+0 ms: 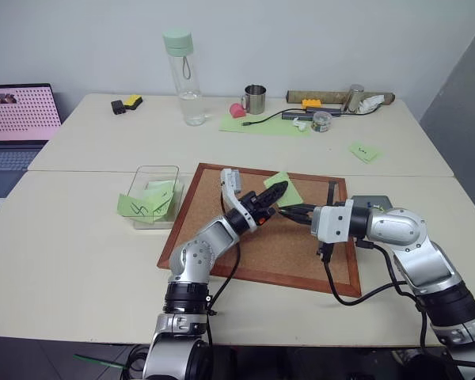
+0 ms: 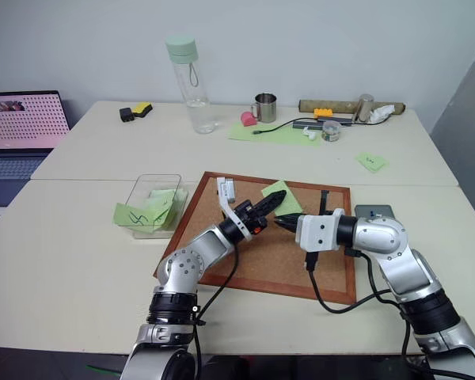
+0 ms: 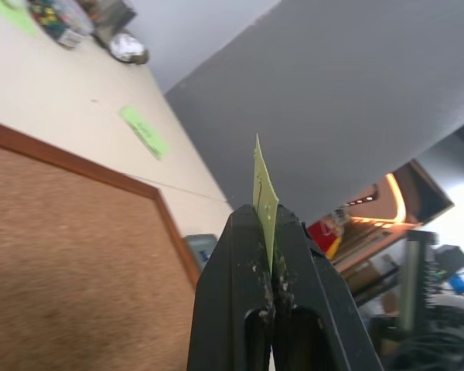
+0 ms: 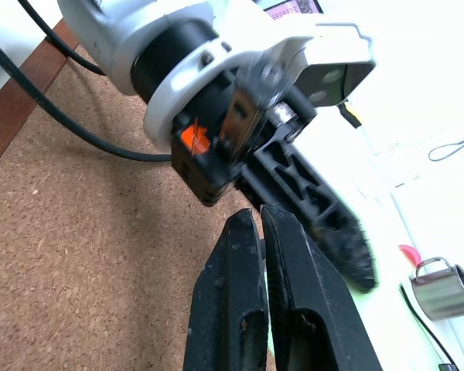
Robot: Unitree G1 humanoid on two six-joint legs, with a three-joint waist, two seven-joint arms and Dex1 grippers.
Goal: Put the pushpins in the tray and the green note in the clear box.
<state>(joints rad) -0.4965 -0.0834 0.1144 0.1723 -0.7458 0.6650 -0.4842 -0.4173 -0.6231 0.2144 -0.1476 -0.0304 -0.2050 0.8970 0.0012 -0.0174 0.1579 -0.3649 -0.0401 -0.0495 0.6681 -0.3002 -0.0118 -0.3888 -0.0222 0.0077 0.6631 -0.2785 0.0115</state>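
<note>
The left gripper (image 3: 269, 232) is pinching the green note (image 3: 263, 197) edge-on between its closed fingers, holding it above the corkboard (image 1: 277, 245). The right gripper (image 1: 287, 212) is hanging just beside it over the board with its fingers pressed together on nothing that shows. The clear box (image 1: 146, 176) is sitting on the table (image 1: 79, 237) just left of the board with scribbled green notes (image 1: 146, 202) in it, and the tray (image 1: 370, 203) is lying off the board's right edge.
</note>
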